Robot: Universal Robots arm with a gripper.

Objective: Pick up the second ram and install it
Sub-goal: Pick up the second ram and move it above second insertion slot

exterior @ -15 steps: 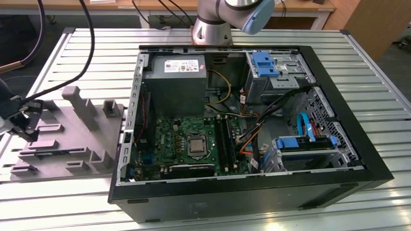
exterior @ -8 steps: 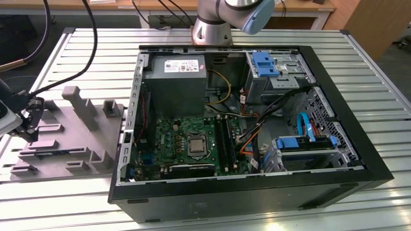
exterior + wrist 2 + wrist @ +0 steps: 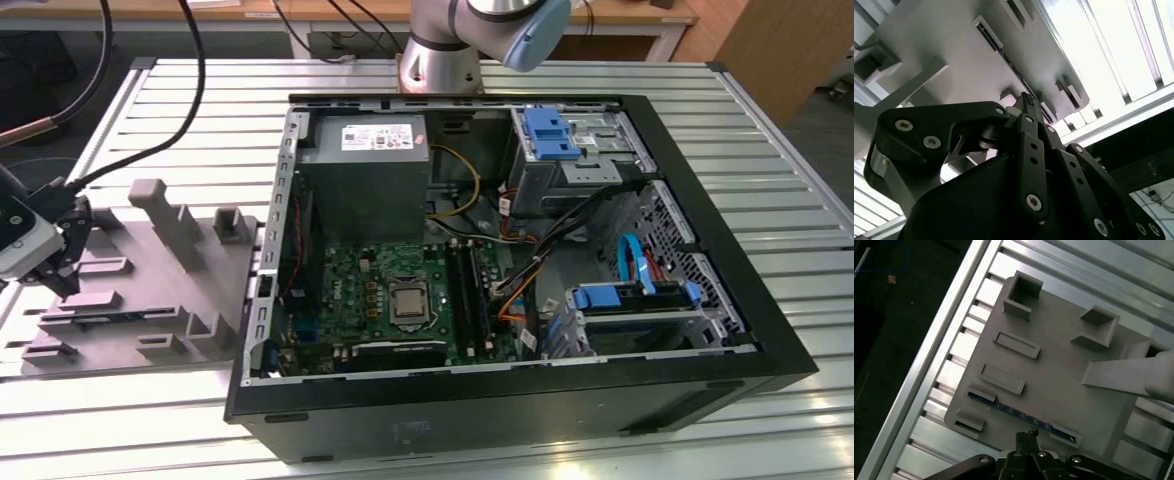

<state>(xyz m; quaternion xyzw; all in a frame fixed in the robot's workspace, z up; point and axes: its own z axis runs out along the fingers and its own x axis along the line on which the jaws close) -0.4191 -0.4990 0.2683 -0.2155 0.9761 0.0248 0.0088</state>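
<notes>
— Where's the second ram (image 3: 1014, 412)?

— Thin dark green-black memory stick, lying edge-up in a slot of the grey moulded plastic tray (image 3: 1054, 375), at the tray's near edge. The tray sits on the slatted metal table (image 3: 747, 130), on the exterior view's left of the open black computer case (image 3: 534, 420).

— Tool?

— Black two-finger gripper (image 3: 1026, 434) over that slot, tips just beside the stick at about mid-length. Fingers (image 3: 1026, 107) pressed together. They don't touch the stick.

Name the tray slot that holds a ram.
The long slot nearest the end effector: a dark ram sits edge-on in it; the other slots of the tray are empty.
</notes>
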